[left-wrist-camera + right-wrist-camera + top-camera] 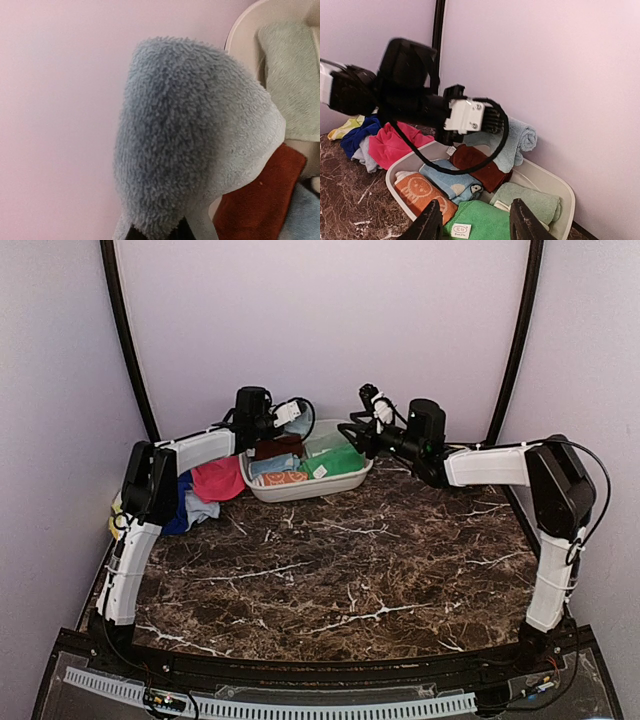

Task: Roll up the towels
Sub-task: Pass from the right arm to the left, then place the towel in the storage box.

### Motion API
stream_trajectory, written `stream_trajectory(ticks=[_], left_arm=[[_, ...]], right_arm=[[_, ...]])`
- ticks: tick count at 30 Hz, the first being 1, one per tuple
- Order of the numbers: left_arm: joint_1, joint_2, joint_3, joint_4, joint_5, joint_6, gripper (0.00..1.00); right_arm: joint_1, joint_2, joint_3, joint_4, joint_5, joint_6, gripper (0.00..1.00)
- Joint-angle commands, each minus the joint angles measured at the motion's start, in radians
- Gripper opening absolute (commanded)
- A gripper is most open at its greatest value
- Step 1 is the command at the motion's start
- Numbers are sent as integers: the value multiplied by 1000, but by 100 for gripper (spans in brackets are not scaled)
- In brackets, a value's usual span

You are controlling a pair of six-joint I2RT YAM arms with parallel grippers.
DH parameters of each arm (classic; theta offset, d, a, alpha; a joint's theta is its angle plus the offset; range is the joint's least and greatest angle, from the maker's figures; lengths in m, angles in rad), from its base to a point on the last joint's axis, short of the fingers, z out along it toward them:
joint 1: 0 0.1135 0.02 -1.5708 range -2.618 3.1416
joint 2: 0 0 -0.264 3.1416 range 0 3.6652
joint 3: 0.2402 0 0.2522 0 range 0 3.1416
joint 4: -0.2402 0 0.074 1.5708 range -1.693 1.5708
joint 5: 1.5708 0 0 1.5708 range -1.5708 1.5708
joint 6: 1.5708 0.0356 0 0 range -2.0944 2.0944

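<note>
Towels [420, 192] fill the white tub [567, 200]. We see left jaws pinching a pale blue towel [190, 130], right jaws spread above a green towel [485, 222].

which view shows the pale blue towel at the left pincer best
The right wrist view: the pale blue towel shows whole there, rolled, up above the far side of the white tub. The left wrist view gives only its fuzzy pile, close up. The top view shows just a small patch of it beside the left arm's wrist.
</note>
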Motion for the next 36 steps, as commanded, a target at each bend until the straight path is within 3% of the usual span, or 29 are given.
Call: stream_trajectory(ticks=[1,12,14,17,20,23,29,32,34,36], left_arm=[[29,136,195,97,-154,102,0],[34,155,236,-361,78,-5,2],[34,152,266,-425,126,-19,10],[34,150,291,-519,164,-22,33],[34,146,298,-570,177,-22,41],[35,136,302,-599,187,-28,38],[31,149,288,-518,118,-36,16],[31,165,289,-457,73,-24,10],[31,173,289,-430,52,-16,12],[30,175,288,-402,41,-14,22]], right_arm=[[2,-63,-81,137,19,35,45],[-8,-63,-138,124,25,47,43],[-8,-59,-127,117,29,54,43],[-8,-58,-119,108,37,66,42],[-9,-65,-119,94,43,69,42],[-8,-73,-128,89,51,69,42],[-9,-80,-130,76,54,90,42],[-9,-83,-130,62,48,102,42],[-8,-86,-130,50,42,106,41],[-9,-90,-136,43,35,108,39]])
